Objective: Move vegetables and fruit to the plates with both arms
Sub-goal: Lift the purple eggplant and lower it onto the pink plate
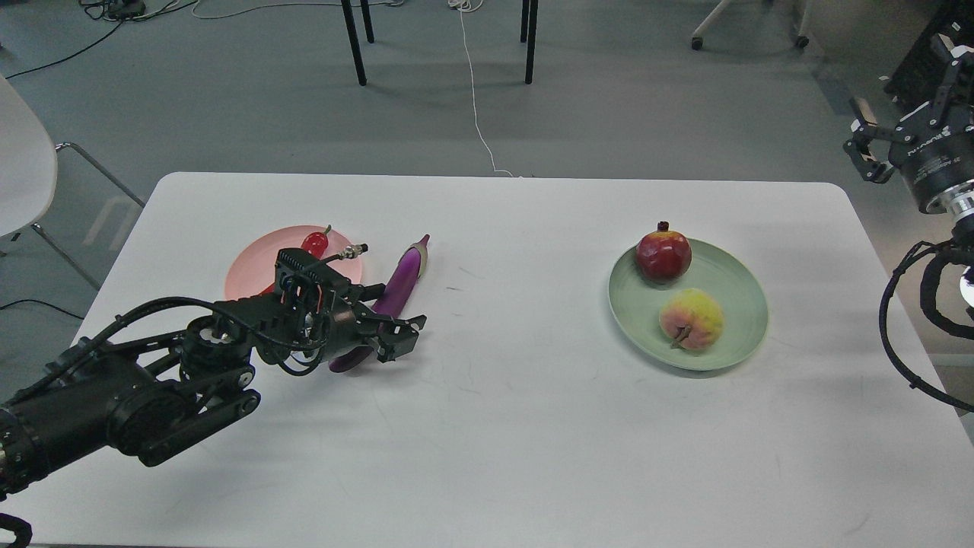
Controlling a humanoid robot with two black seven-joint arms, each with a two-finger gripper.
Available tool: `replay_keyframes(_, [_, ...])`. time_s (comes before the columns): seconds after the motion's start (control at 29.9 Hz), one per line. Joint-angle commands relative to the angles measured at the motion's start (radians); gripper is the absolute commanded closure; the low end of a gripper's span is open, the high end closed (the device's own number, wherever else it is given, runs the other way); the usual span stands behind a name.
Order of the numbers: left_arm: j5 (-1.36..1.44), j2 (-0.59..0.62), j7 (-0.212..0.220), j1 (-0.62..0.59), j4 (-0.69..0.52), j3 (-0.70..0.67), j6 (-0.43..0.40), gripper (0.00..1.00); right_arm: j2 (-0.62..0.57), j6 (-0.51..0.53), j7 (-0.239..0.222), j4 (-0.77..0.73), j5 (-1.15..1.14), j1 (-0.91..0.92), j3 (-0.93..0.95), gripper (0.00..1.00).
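Nearest you, your left claw [392,323] sits spread around the eggplant [399,285], which lies on the white surface [494,426] beside the pink plate [255,266] holding the chili [313,243]. Farther right, peach [691,319] and pomegranate [663,255] rest on the green plate [738,304]. Your right claw [864,152] hovers off the surface; it is wide open.

Eggplant [403,280] on table; chili [315,243] on pink plate [255,266].

Black arms [129,403], looping cables, silver wrist ring [960,202]
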Motion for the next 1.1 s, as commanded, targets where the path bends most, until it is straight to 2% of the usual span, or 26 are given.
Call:
replay_keyframes(0.0, [0.001,0.004,0.001,-0.003,0.000,-0.002,0.000,0.15,0.000,0.000,0.000,0.000,-0.001,0.003,0.000,0.01])
replay_keyframes(0.4, [0.001,0.007,0.001,-0.001,0.012,0.002,0.000,0.16,0.000,0.000,0.000,0.000,-0.006,0.002,-0.001,0.01])
replay_keyframes(0.77, [0.042,0.009,-0.004,0.005,0.017,0.003,0.000,0.63,0.000,0.000,0.000,0.000,-0.006,0.003,-0.001,0.01])
replay_keyframes(0.84, [0.050,0.010,-0.005,0.005,0.015,0.002,0.000,0.69,0.000,0.000,0.000,0.000,-0.006,0.003,-0.001,0.01])
replay_keyframes(1.07, [0.047,0.032,-0.010,-0.004,-0.041,-0.006,0.000,0.77,0.000,0.000,0.000,0.000,-0.006,0.006,-0.001,0.01])
